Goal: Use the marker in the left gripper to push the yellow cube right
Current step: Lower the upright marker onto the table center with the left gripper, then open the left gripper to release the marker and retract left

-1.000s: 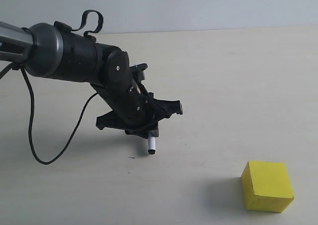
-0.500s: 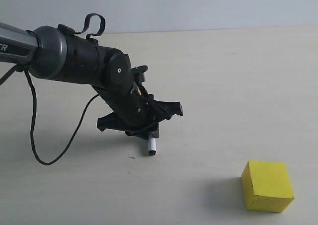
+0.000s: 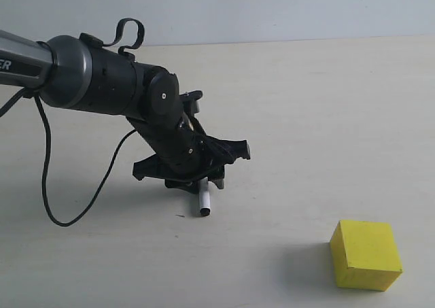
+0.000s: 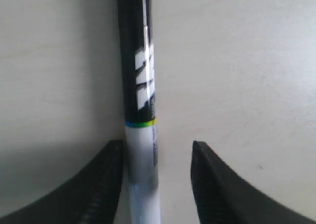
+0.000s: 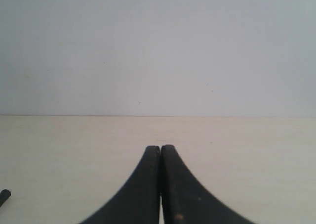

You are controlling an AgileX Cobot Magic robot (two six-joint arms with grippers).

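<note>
Between left jaws (parted): marker (image 4: 140, 61) touching one; yellow cube (image 3: 365, 253) well apart.

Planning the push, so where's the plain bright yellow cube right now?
In the exterior view the yellow cube sits on the pale tabletop at lower right, well clear of the slim white-barrelled marker below the black left hand.

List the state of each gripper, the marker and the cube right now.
Black left gripper: fingers open, clamping nothing.
White-barrelled marker with long black cap: capped, leaning on one finger, gap to the other.
Bright yellow cube: sitting flat, apart from the marker.
Black right gripper: fingers shut, empty.
</note>
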